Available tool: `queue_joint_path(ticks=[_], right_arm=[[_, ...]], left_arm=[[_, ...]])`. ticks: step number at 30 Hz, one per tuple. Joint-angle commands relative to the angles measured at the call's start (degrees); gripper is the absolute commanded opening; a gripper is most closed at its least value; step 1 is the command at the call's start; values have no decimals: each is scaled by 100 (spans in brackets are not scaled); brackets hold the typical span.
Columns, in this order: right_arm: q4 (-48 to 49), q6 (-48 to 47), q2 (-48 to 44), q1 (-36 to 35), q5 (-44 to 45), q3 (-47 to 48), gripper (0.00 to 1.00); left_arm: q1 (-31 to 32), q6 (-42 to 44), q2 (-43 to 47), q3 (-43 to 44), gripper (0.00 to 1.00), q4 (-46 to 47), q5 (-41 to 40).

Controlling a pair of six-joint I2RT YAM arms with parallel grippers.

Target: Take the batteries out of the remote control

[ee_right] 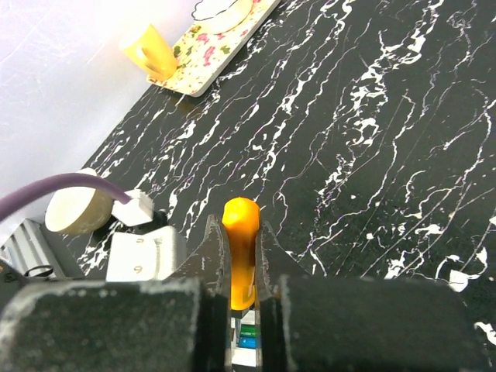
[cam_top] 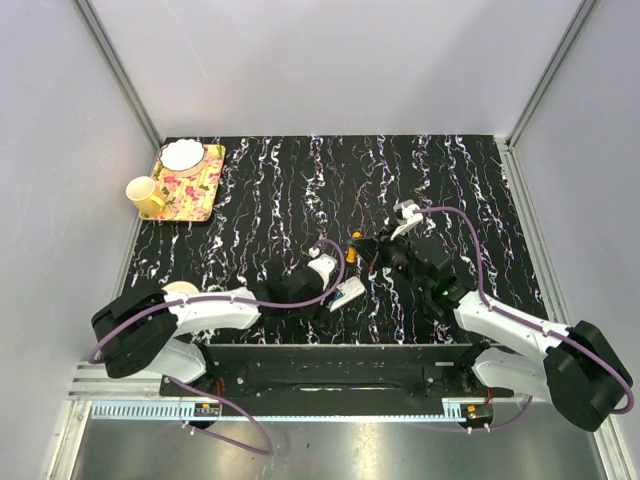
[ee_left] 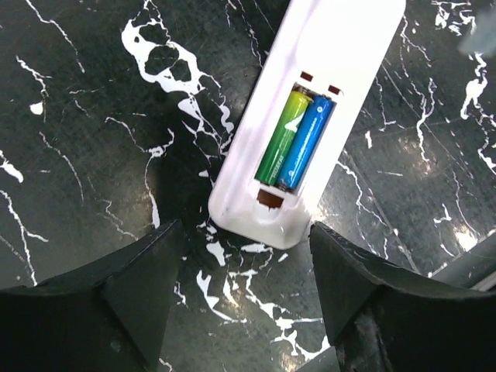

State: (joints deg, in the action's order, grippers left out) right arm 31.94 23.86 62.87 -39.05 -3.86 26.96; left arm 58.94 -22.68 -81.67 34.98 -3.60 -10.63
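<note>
Hovering wide open, left end effector (ee_left: 244, 231) frames one glossy white remote (ee_left: 333, 46) on the black marbled worktop (ee_left: 77, 116). Two slim cylinders, green battery (ee_left: 283, 136) and blue battery (ee_left: 306, 143), lie side by side inside it. Right end effector (ee_right: 240, 230) clamps one smooth orange-handled screwdriver (ee_right: 241, 215).

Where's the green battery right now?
In the left wrist view, the green battery lies in the open compartment of the white remote, beside the blue battery, just ahead of the open left gripper.
</note>
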Motion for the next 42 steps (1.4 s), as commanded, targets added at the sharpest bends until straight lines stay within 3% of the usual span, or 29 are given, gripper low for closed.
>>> queue_joint_path(ticks=[1,9,13,17,29,35,42], right_arm=[[575,-424,-55,-260,576,-50,0],[1849,-1567,-109,-1271,2020,-577,0],[2254,-2200,111,-1658,2354,-604,0],[2886,-2359,234,-1878,2425,-885,0],[3485,-2579,287,-1931,2733,-1263,0],[3643,-2474,410,-1922,2609,-1378,0],[3854,-2544,568,-1922,2627,-1387,0]], left_arm=[[-14,106,598,-132,72,148,114],[-119,9,1557,-457,80,306,228],[-365,88,1479,-641,80,735,675],[-734,88,1277,-992,79,1439,1623],[-1042,255,617,-862,74,1880,2610],[-1033,229,538,-888,63,1889,2742],[-1042,158,547,-888,65,1732,2531]])
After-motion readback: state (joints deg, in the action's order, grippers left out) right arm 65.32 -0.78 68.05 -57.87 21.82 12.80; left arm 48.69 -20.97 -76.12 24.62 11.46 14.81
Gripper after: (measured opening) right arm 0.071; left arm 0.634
